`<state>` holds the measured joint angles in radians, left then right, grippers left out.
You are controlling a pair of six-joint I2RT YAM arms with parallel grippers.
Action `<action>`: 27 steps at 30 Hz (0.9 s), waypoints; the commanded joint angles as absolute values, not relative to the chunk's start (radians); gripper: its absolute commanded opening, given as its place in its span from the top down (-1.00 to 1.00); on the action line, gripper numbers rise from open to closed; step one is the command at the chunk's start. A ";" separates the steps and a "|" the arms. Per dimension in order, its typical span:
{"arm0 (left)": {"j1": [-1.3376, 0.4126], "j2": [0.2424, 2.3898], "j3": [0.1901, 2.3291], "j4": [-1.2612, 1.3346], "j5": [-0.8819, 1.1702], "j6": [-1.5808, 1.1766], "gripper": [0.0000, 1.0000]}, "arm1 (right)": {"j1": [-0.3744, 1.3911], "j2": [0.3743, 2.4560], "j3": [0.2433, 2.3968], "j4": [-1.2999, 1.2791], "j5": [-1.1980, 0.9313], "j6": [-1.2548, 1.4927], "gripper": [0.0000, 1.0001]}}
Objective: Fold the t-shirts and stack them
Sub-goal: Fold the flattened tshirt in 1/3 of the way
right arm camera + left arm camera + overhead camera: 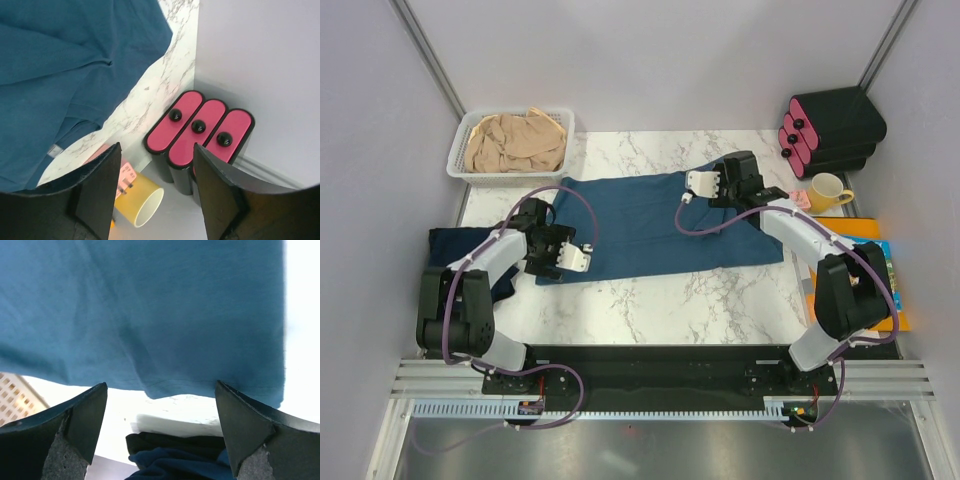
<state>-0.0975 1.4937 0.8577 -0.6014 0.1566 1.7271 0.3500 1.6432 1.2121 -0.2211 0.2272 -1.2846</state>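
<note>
The teal-blue t-shirt (650, 225) lies spread flat across the middle of the marble table (660, 300). My left gripper (582, 255) hovers open at its near left corner; in the left wrist view the hem of the teal-blue t-shirt (150, 315) lies just past the spread fingers (85, 415), with nothing between them. The dark navy t-shirt (455, 245) is bunched at the table's left edge, partly under the left arm, and shows as the navy t-shirt (175, 455). The beige t-shirt (515, 140) fills the white basket. My right gripper (690, 188) stands open and empty over the shirt's far edge.
The white slotted basket (460, 165) stands at the back left. A yellow mug (828, 192) and a black drawer unit with pink fronts (830, 130) sit at the back right, seen also as the mug (140, 200) and drawer unit. An orange and blue book (880, 270) lies at the right edge.
</note>
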 commanded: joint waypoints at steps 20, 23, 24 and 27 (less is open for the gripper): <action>-0.104 1.391 0.818 -0.471 0.241 1.660 -0.96 | 0.436 1.698 1.314 -0.776 -0.161 -1.069 0.11; -0.104 1.382 0.805 -0.466 0.238 1.648 -0.96 | 0.439 1.767 1.367 -0.758 -0.155 -1.063 0.17; -0.104 1.373 0.795 -0.468 0.238 1.644 -0.96 | 0.439 1.781 1.377 -0.747 -0.149 -1.060 0.20; -0.104 1.356 0.776 -0.462 0.239 1.640 -0.96 | 0.439 1.841 1.414 -0.706 -0.115 -1.055 0.23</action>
<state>-0.1005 1.4006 0.8040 -0.4862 0.2123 1.6806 0.4358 1.7897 1.3388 -0.7589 -0.1246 -1.0767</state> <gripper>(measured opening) 0.979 0.393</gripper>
